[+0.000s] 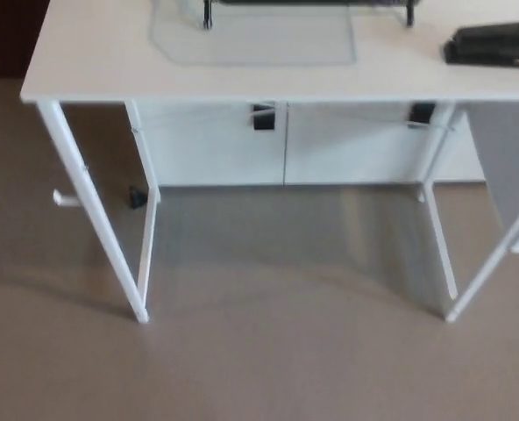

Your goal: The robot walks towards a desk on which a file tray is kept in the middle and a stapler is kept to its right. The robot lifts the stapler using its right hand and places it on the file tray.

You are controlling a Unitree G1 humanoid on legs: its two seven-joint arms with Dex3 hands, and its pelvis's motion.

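Observation:
A black stapler (494, 44) lies on the white desk (93, 74) near its right end, cut off by the picture's right edge. The file tray (308, 9) stands at the desk's middle, at the top of the view; only its black feet and lower frame show, above a greyish reflection on the desktop. The stapler sits to the right of the tray, apart from it. Neither of my hands shows in the head view.
The desk stands on thin white legs (93, 210) on a grey-brown floor (259, 351), with a white panel behind them. A grey slab (505, 167) hangs under the desk's right end. The desk's front edge runs across the upper part of the view.

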